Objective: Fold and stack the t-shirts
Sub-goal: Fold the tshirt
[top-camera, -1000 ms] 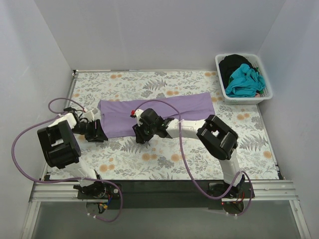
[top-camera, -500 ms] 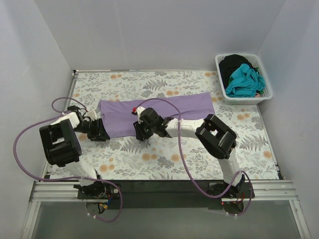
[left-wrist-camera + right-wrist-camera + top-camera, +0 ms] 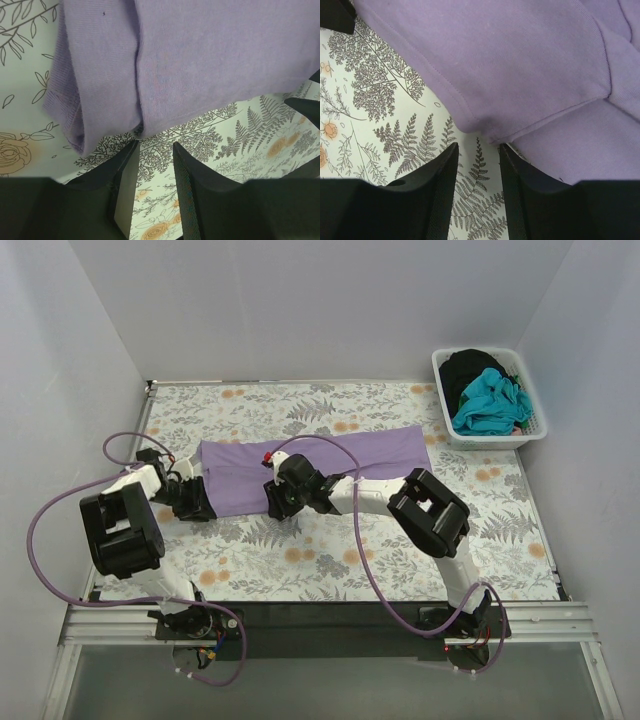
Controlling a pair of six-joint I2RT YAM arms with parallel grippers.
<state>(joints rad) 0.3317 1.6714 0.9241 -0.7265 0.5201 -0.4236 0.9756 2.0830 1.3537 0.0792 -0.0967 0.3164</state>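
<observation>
Poised at the near hem of 1 part-folded purple shirt [image 3: 330,462], left gripper [image 3: 155,146] and right gripper [image 3: 477,147] spread; teal shirt [image 3: 488,400] and seemingly black shirt [image 3: 465,368] unfolded in basket [image 3: 441,368].

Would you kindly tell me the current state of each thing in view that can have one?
purple t-shirt: folded into a long strip, lying flat.
left gripper: open, empty, at the shirt's near edge.
right gripper: open, empty, at the shirt's near edge.
basket: upright, holding two garments.
teal garment: crumpled, unfolded, in the basket.
black garment: crumpled, in the basket.
</observation>
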